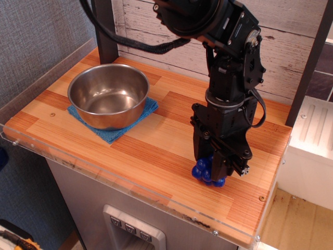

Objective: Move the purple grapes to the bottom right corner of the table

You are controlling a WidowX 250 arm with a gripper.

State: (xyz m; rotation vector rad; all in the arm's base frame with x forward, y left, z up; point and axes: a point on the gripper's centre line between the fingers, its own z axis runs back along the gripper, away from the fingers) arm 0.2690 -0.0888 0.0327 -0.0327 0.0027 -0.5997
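The purple grapes (207,173), a small glossy bunch of blue-violet balls, sit between the fingers of my black gripper (213,172). The gripper points straight down and is shut on the bunch. It holds the bunch at or just above the striped wooden table (156,156), in the front right part of the top. The upper part of the bunch is hidden by the fingers. I cannot tell whether the bunch touches the wood.
A steel bowl (108,95) stands on a blue cloth (112,133) at the back left. The arm hides the middle right of the table. A clear plastic edge (130,187) runs along the front. A white plank wall (291,52) stands behind.
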